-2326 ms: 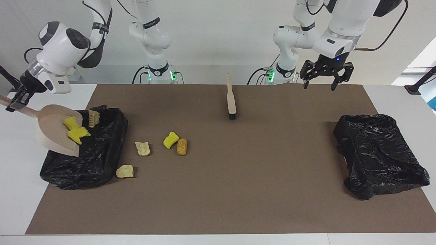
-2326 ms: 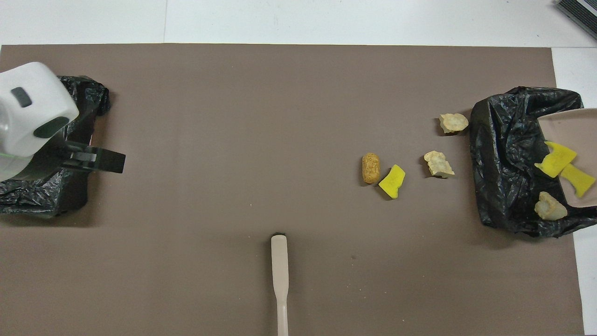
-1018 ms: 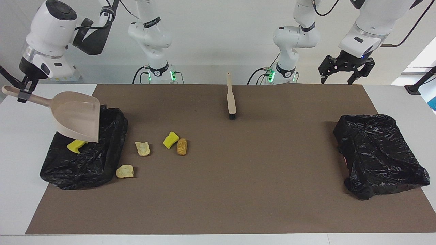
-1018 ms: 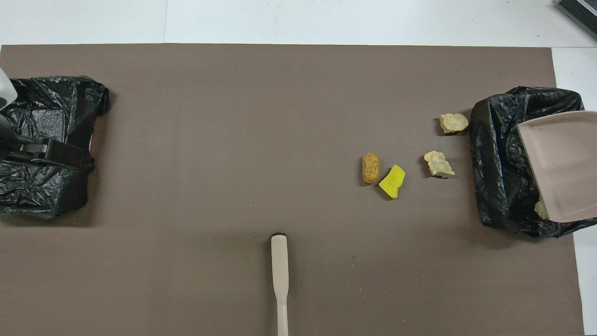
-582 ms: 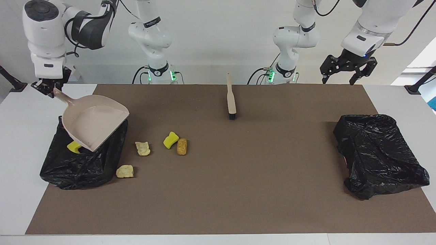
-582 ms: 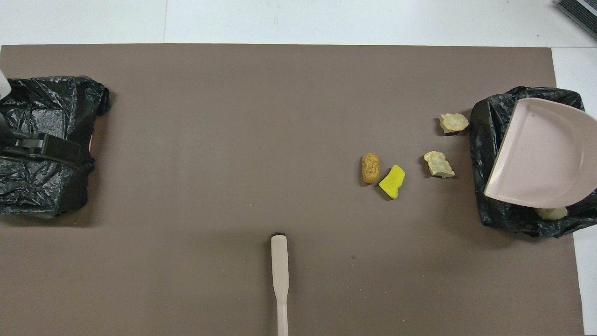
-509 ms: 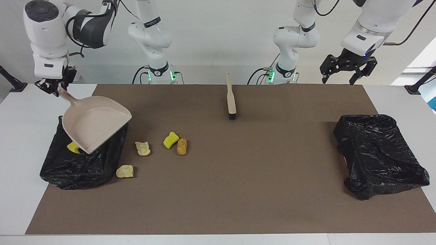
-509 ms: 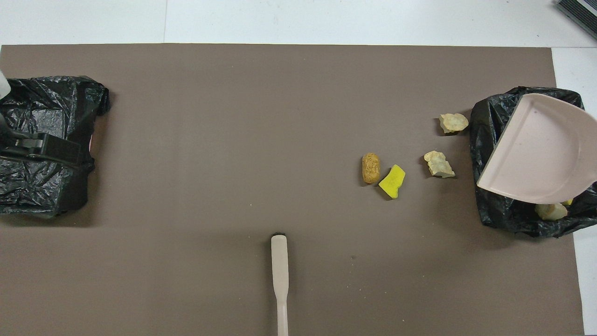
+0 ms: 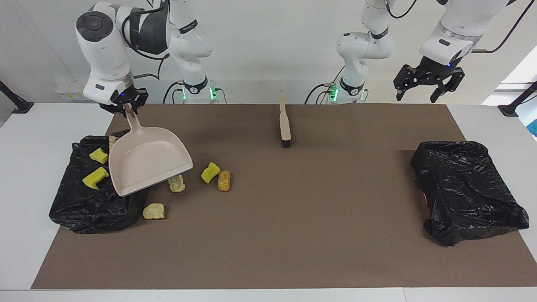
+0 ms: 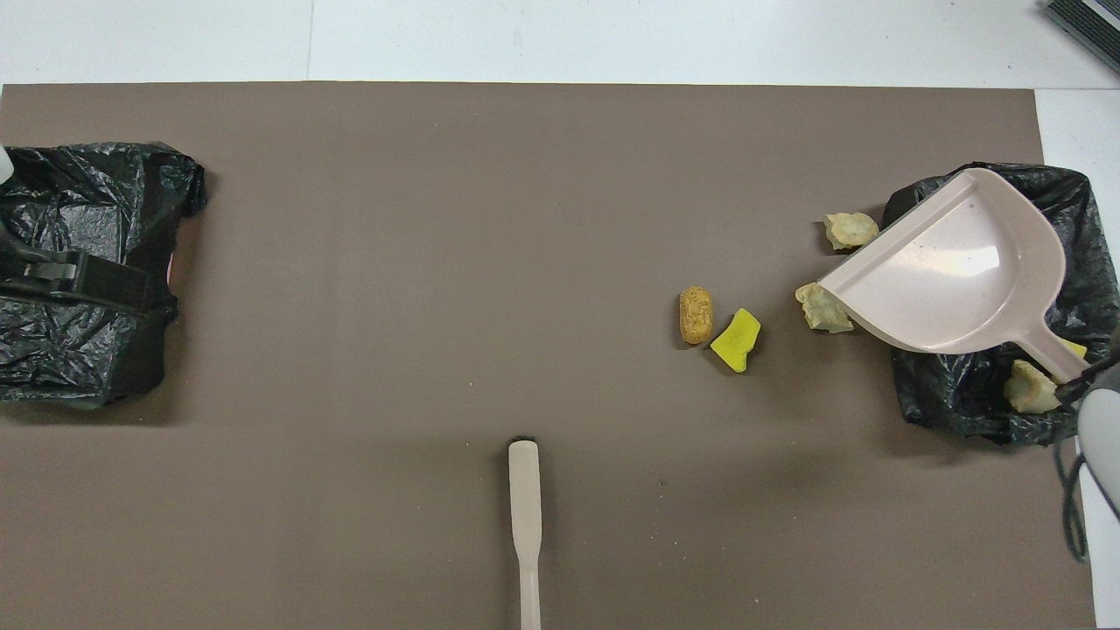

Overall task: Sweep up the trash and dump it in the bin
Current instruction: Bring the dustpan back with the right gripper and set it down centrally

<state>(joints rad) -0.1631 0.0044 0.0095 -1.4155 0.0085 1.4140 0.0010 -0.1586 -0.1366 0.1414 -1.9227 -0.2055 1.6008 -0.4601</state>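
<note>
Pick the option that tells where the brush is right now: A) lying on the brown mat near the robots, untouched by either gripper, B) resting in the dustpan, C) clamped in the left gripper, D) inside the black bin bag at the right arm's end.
A: the brush lies flat on the brown mat, while the right gripper holds the dustpan and the left gripper hangs open in the air.

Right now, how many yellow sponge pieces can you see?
3. Two lie in the black bin bag at the right arm's end; one is on the mat beside the brown bread piece. The dustpan may hide more.
</note>
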